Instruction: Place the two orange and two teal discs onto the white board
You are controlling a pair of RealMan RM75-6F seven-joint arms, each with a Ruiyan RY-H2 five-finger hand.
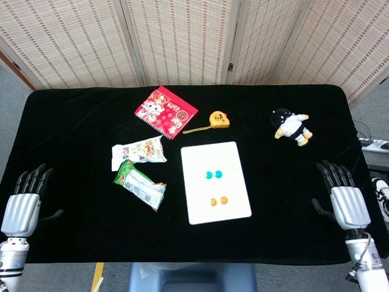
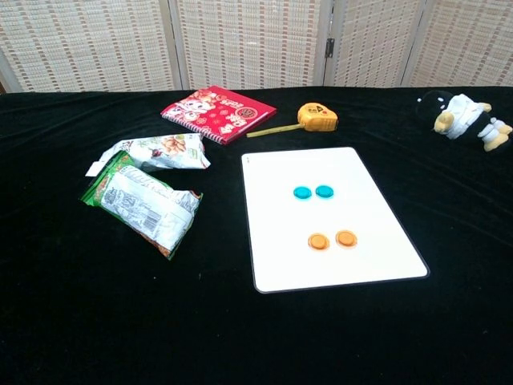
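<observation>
The white board (image 1: 234, 155) (image 2: 377, 265) lies flat in the middle of the black table. Two teal discs (image 1: 213, 174) (image 2: 313, 192) sit side by side on it, and two orange discs (image 1: 219, 201) (image 2: 332, 239) sit side by side nearer the front. My left hand (image 1: 23, 204) hangs at the table's front left corner, fingers apart and empty. My right hand (image 1: 344, 198) is at the front right edge, fingers apart and empty, well away from the board. Neither hand shows in the chest view.
A red booklet (image 1: 165, 112) (image 2: 217, 112) and a yellow tape measure (image 1: 219, 119) (image 2: 317, 116) lie behind the board. Two snack packets (image 1: 140, 173) (image 2: 144, 196) lie to its left. A penguin toy (image 1: 289, 126) (image 2: 466, 118) sits at the back right.
</observation>
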